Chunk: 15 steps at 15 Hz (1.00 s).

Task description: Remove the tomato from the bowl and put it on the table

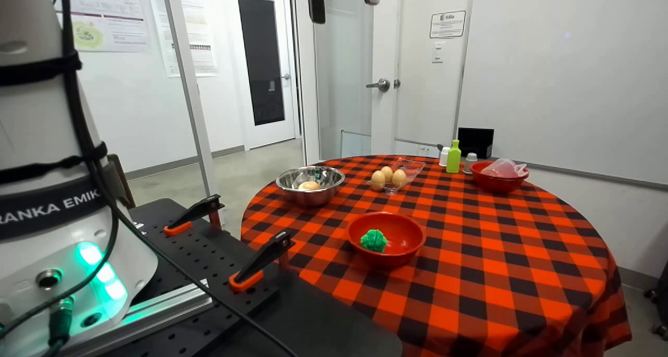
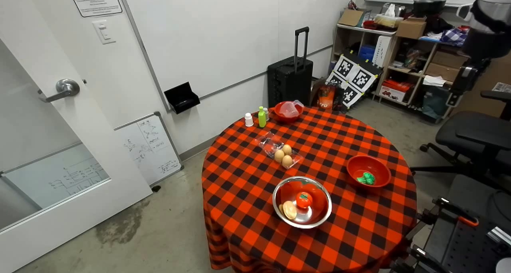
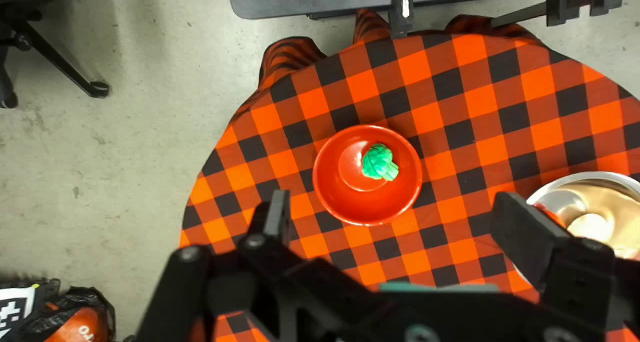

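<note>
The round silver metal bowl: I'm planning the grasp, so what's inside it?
In an exterior view, the round silver metal bowl holds a round red, green-topped tomato and at least one rounded beige item. What lies beneath them is covered.

In an exterior view you're looking from close beside the arm base [image 1: 47, 252], angling slightly down over the table [image 1: 496, 247] toward a door [image 1: 385, 122]. In an exterior view you're looking down steeper, from the side nearest the silver bowl [image 2: 305, 217], facing the whiteboard [image 2: 239, 37]. In the wrist view you're peering nearly straight down past the gripper [image 3: 391, 209], a red bowl [image 3: 350, 202] near mid-frame. All three are sharing the table and, at least partly, both bowls.
</note>
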Motion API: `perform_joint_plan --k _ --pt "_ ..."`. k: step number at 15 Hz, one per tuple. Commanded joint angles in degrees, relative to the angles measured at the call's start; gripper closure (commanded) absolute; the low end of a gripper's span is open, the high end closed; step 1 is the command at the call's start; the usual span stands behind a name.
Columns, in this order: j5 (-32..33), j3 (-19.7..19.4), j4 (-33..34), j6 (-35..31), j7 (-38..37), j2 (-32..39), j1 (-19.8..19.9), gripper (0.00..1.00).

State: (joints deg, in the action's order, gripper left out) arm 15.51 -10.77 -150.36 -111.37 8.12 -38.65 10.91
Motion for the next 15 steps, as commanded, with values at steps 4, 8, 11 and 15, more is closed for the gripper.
perform_joint_plan --k 4,8,11,15 --pt "-7.86 0.97 1.2 -12.96 -0.52 16.74 -5.52 0.0" --pt "-11.71 2.63 2.32 -17.71 -0.27 24.58 -7.2 0.0" --pt "-13.84 4.11 3.61 -20.7 0.03 29.8 -8.42 0.0" --pt "-16.48 6.87 7.72 -23.25 0.56 37.88 -10.24 0.0"
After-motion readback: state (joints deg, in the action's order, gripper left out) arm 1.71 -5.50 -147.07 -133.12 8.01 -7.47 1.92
